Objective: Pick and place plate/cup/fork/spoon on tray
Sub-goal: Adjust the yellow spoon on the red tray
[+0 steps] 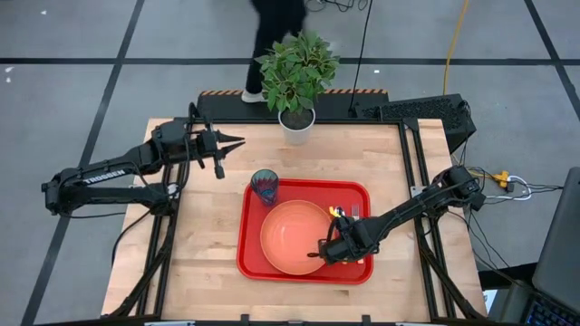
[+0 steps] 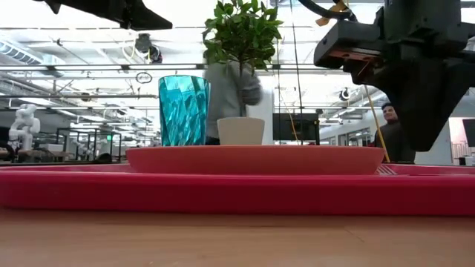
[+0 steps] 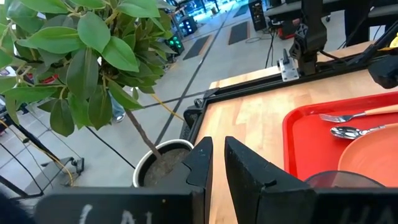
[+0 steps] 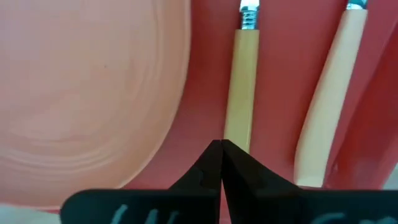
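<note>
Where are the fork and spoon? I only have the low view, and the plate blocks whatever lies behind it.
Observer: Both lie on the tray, side by side at the right edge of the plate. The spoon is next to the plate and the fork is beyond it.
Operator: Is the right arm holding either one?
Observer: No. The right gripper has its fingers shut on nothing, at the end of the spoon's handle.
Operator: And the left arm?
Observer: The left gripper hangs off the tray near the plant pot, with its fingers slightly apart and empty.
</note>
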{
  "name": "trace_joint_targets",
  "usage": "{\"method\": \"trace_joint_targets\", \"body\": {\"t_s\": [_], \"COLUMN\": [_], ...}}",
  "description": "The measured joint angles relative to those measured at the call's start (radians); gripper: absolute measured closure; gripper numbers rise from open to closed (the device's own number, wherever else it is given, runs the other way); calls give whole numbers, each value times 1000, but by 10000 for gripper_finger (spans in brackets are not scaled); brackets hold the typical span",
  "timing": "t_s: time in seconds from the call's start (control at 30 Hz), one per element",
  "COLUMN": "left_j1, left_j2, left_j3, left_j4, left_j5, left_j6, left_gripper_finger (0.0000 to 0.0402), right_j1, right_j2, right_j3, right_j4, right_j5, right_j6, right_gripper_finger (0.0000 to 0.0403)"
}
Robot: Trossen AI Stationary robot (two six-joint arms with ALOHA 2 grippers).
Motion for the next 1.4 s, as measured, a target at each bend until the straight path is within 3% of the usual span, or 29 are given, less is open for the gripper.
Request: {"method": "trace_joint_targets", "body": {"t_s": [0.23,0.7,1.4], "left_j1": [0,0,0], "left_j2": [0,0,0], "left_j3": [0,0,0], "left_j4": [0,-2,-9], "left_j5": [0,0,1], "left_j6": [4,3,3], "left_gripper_finger": [355,355,355], "right_j1": [3,3,3], "right_j2": [0,0,57], "right_j3": [0,0,0], "right_j4": [-8,-36,-36], "right_j5": [4,4,29], "right_j6": [5,7,17], "right_gripper_finger": [397,327,330]}}
